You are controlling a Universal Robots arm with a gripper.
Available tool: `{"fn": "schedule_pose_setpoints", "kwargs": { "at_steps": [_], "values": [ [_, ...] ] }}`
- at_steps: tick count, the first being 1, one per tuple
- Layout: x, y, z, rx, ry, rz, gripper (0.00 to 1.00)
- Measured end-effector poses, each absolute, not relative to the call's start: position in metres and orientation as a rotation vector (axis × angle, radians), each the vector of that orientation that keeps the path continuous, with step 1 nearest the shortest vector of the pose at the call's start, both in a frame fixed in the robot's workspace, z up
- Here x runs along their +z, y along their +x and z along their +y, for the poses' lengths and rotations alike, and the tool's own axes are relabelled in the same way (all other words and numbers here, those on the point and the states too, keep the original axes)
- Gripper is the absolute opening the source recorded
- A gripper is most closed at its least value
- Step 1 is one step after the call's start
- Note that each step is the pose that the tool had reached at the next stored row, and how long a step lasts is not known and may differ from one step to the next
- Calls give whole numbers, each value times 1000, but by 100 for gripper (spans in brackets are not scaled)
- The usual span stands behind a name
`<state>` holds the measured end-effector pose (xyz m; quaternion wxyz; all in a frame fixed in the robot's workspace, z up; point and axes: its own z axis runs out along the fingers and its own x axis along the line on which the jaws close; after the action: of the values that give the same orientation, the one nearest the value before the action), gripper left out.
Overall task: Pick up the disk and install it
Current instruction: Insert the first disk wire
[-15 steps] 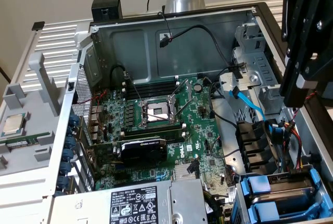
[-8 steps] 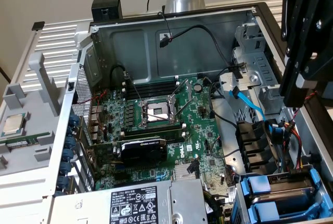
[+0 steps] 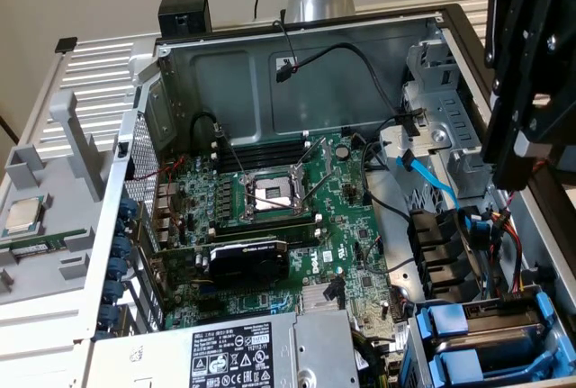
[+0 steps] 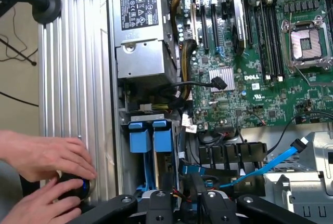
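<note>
- Claw (image 4: 184, 204): jaws parted and empty, hanging over the drive-cage corner of the open computer case (image 3: 297, 41); in the exterior view the claw (image 3: 526, 149) is raised above the case edge.
- The disk (image 4: 154, 142): just beyond the claw tips, seated in the drive cage. Two blue carrier frames lie side by side, and which one is the task's cannot be told. The metal body is mostly hidden.
- Orientation: the long axis appears to run from under the claw straight away toward the grey box, with the blue handle ends on the far side.
- Step in hand, as judged: the approach, with no grasp yet made. A grasp would call for the claw to come down in line with one carrier, jaws across its short side and clear of its neighbour.
- Blue cable (image 4: 270, 167): beside the claw, over the metal bracket.
- Grey box (image 4: 140, 26): beyond the carriers.
- Motherboard (image 4: 244, 52): farther off, with its processor socket (image 4: 307, 42) open.
- A person's hands (image 4: 44, 174): outside the case wall, on a dark knob.
</note>
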<state>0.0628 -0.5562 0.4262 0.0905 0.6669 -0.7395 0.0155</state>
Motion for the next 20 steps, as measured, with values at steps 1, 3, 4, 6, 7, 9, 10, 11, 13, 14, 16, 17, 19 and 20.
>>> {"fn": "schedule_pose_setpoints", "kwargs": {
  "at_steps": [1,3,4,6,7,9,10,11,13,14,16,17,19,20],
  "values": [
    [426,63,-556,51,1978,-2199,32],
    [424,63,-556,54,1972,-2202,32],
    [422,63,-555,55,1969,-2204,32],
    [420,63,-555,57,1960,-2209,32],
    [419,63,-555,59,1955,-2211,32],
    [416,63,-555,63,1946,-2215,32],
    [415,62,-555,65,1942,-2217,32],
    [414,62,-555,66,1937,-2219,32],
    [411,62,-555,69,1928,-2223,32],
    [410,62,-555,71,1925,-2223,32],
    [408,62,-553,82,1919,-2220,32],
    [408,62,-551,87,1916,-2217,32],
    [407,62,-547,96,1912,-2214,32],
    [407,62,-544,101,1910,-2212,32]
  ]
}}
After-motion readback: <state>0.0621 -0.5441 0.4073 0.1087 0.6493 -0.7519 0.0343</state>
